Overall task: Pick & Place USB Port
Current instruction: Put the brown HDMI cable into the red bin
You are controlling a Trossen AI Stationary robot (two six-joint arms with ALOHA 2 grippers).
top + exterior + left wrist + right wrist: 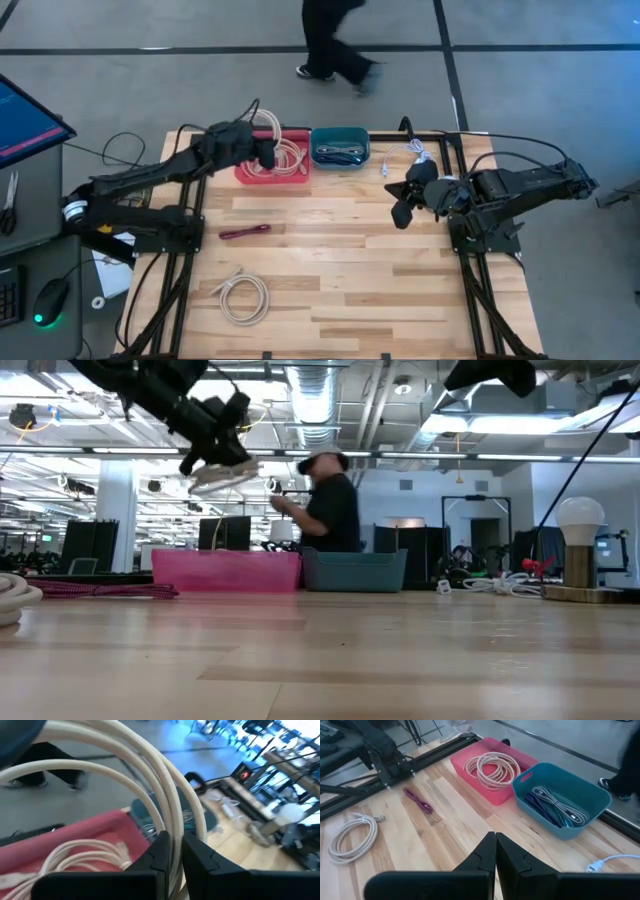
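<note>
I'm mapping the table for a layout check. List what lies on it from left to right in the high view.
Coiled white cable on the wood → dark maroon cable → pink plastic bin of pale cables → teal plastic bin of dark cables → white cable with plug.
</note>
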